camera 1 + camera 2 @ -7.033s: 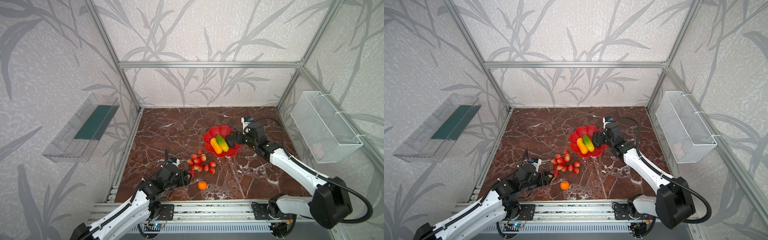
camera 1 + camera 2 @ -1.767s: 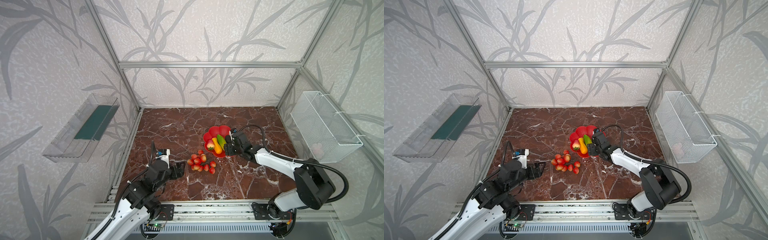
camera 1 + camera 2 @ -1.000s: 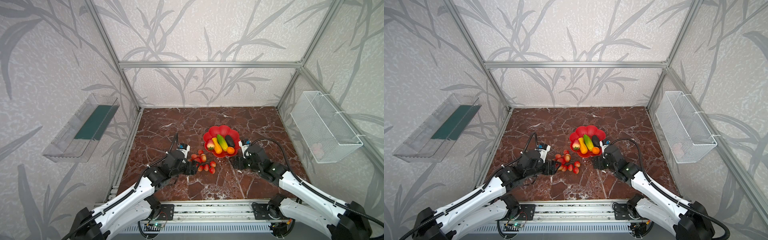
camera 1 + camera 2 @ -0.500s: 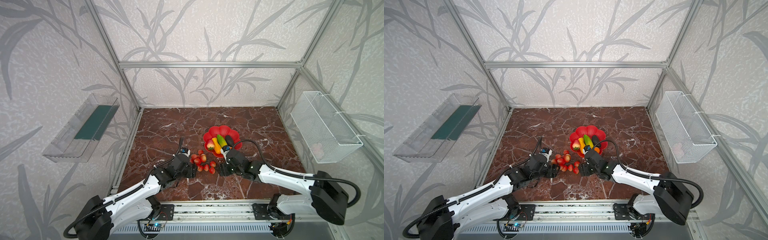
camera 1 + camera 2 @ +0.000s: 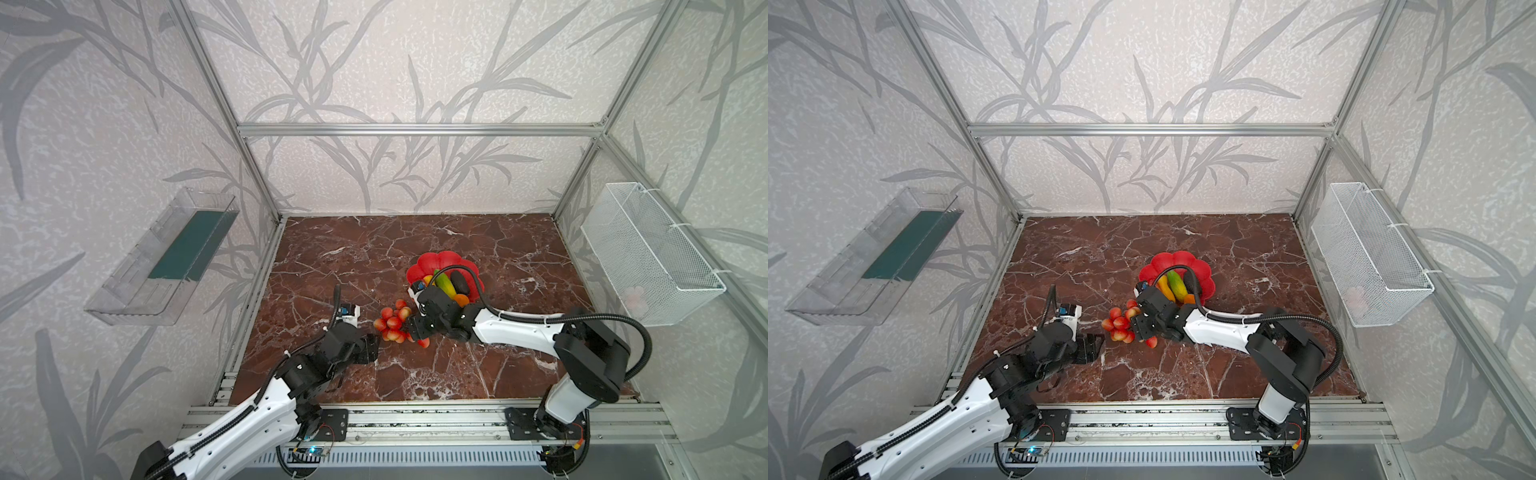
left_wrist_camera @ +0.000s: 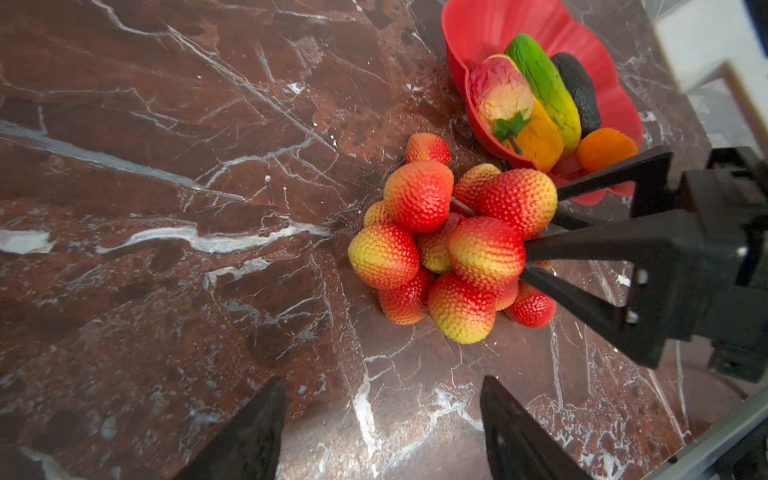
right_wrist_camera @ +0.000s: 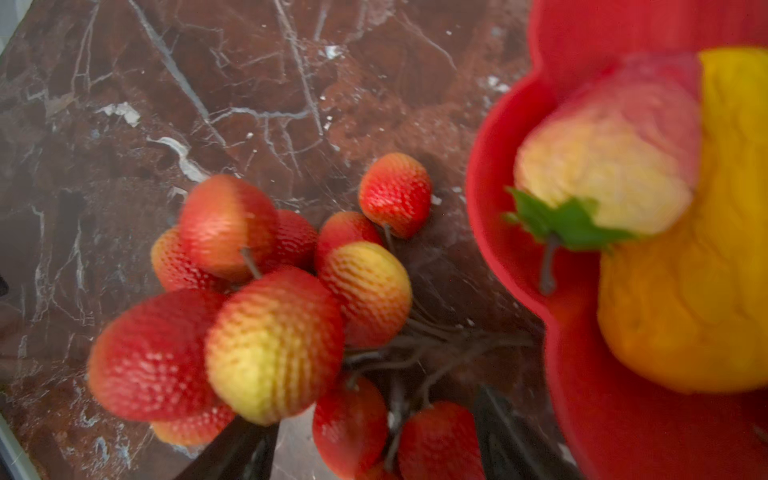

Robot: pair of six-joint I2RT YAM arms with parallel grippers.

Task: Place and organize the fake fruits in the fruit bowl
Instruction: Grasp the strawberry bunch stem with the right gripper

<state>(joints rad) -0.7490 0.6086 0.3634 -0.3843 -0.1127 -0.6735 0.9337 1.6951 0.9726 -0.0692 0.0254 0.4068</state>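
One berry cluster point(image 5: 392, 326): on table point(image 5: 332, 257), just beside fruit bowl point(image 5: 440, 259)
left gripper point(image 6: 382, 386): jaws apart, empty, berry cluster just ahead
right gripper point(image 7: 374, 419): straddling berry cluster's stems, hold unclear

Both top views are lit brightly and evenly, while the berry cluster point(image 7: 270, 340) and fruit bowl point(image 7: 644, 436) are rendered blurred in the right wrist view.

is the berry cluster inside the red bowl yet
No, the berry cluster sits on the marble tabletop, outside the red flower-shaped bowl.
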